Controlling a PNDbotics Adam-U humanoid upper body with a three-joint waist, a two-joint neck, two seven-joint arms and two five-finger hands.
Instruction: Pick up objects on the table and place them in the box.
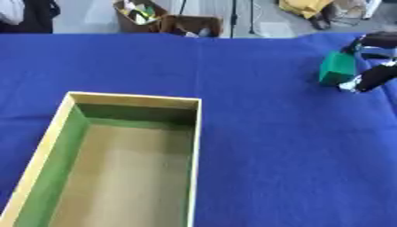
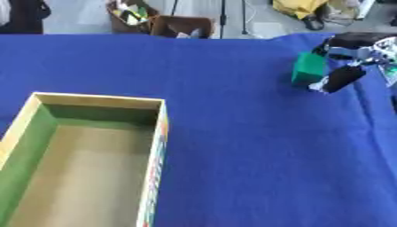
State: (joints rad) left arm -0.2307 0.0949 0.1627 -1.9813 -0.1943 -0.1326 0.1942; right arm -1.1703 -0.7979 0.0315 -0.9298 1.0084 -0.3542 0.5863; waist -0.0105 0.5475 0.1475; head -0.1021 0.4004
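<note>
A small green box-shaped object (image 2: 309, 68) sits at the far right of the blue table. My right hand (image 2: 346, 57) comes in from the right edge and is curled round it, fingers above and thumb below, with a small white bit showing under the thumb. The open cardboard box (image 1: 132, 103), green and tan inside, lies at the lower left and holds nothing that I can see. My left hand shows in neither view.
The blue cloth (image 1: 263, 146) covers the whole table between the box and the hand. Beyond the far edge stand brown cartons (image 1: 167, 20) with clutter, a stand pole and a yellow item on the floor.
</note>
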